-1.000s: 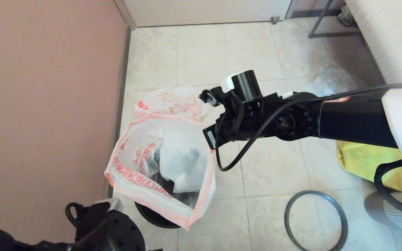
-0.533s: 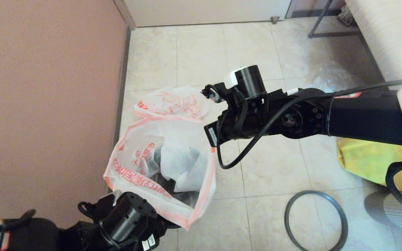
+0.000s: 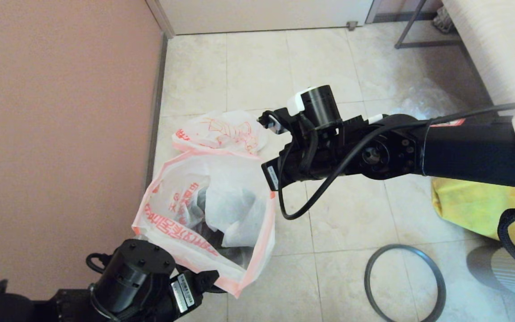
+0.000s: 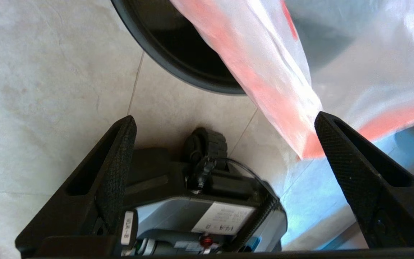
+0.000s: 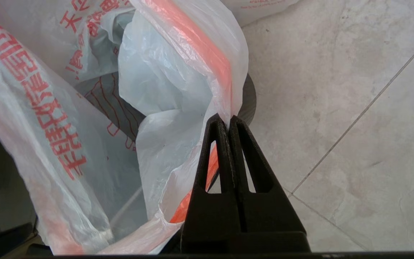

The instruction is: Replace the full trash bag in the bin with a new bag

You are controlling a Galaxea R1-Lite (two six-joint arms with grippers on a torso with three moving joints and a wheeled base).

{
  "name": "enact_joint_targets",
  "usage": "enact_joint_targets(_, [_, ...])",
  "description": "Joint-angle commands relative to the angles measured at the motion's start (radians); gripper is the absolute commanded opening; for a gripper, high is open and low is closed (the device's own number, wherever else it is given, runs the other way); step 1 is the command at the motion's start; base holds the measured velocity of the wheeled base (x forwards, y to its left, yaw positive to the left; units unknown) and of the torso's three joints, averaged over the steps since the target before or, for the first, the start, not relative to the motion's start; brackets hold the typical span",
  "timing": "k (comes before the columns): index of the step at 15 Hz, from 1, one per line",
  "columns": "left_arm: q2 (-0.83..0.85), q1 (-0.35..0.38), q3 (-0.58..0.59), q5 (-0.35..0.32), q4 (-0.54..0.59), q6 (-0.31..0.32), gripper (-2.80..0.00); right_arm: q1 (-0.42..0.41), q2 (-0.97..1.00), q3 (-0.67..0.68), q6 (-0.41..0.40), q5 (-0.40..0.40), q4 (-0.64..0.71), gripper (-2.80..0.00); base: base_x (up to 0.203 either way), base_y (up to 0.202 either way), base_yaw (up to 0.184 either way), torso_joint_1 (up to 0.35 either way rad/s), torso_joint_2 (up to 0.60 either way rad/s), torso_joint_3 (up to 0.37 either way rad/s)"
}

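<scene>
the new bag [image 3: 204, 210], milky white with an orange-pink band round its mouth, hangs open above the bin [image 3: 235, 257], its lower part drooping into the dark round wastebasket. the right gripper [image 5: 229, 122] has its jaws pressed together on the bag's banded edge on the bin's right side, holding that side of the mouth up. the left gripper [image 4: 225, 122] sits at the bag's near corner with its jaws spread wide and nothing between them; the bag's orange hem [image 4: 264, 82] hangs just beside one finger. the full trash bag [image 3: 221, 129], printed with red line drawings, lies on the floor tiles just beyond the bin. the thin grey hoop [image 3: 404, 282] lies flat on the tiles to the right, apart from the bin, near a yellow bag [image 3: 472, 205]. only the left wrist view shows the bin's rim [image 4: 178, 68] bare of plastic on the near side.
</scene>
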Motion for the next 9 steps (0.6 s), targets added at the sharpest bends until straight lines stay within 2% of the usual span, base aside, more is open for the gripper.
enact_joint_targets(1, [0.055,0.019,0.003,0.0,-0.023,-0.004,0.0,0.0,-0.003,-0.003,0.0,0.0,-0.002,-2.8,0.0,0.0,0.0,0.0,0.0,0.0])
enact_joint_targets(3, [0.136,0.066,0.001,-0.001,-0.072,0.007,0.0,0.0,-0.017,-0.004,0.003,0.0,-0.002,-2.8,0.0,0.0,0.0,0.0,0.0,0.0])
enact_joint_targets(5, [0.226,0.118,0.0,-0.001,-0.2,0.043,0.0,0.008,-0.028,-0.003,0.026,0.003,-0.002,-2.8,0.0,0.0,0.0,0.0,0.0,0.0])
enact_joint_targets(6, [0.273,0.143,-0.007,0.0,-0.269,0.078,-2.8,0.008,-0.032,-0.003,0.03,0.006,-0.004,-2.8,0.0,0.0,0.0,0.0,0.0,0.0])
enact_joint_targets(9, [0.372,0.215,-0.056,0.004,-0.426,0.165,-2.8,0.011,-0.032,0.0,0.049,0.006,-0.003,-2.8,0.0,0.0,0.0,0.0,0.0,0.0])
